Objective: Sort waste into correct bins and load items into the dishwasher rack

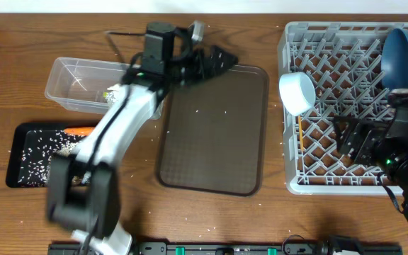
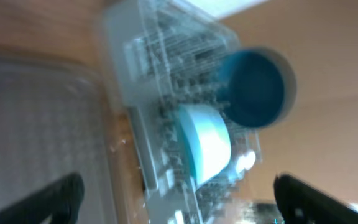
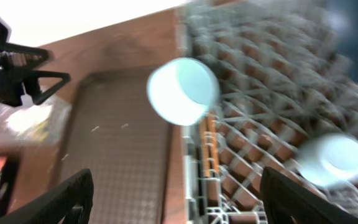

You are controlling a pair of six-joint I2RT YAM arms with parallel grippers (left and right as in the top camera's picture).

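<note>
The grey dishwasher rack [image 1: 331, 170] stands at the right. In it a dark blue plate [image 1: 402, 55] stands on edge, and a white bowl [image 1: 297, 92] leans at its left rim. Wooden chopsticks [image 3: 211, 143] lie along that left edge, and a small cup [image 3: 334, 158] sits further in. My right gripper [image 1: 343, 138] hovers open over the rack with nothing between its fingers [image 3: 55, 199]. My left gripper [image 1: 218, 62] is open and empty above the far edge of the brown serving tray [image 1: 214, 142]. The clear tub [image 1: 83, 85] holds a greenish wrapper [image 1: 110, 94]. The black tray [image 1: 30, 159] holds rice and a carrot [image 1: 81, 131].
Loose rice grains dot the brown serving tray and the wooden table around it. My left arm [image 1: 112, 134] stretches diagonally across the clear tub and the black tray. The left wrist view is blurred and shows the rack [image 2: 166, 124] with the blue plate [image 2: 257, 87] and the bowl [image 2: 207, 143].
</note>
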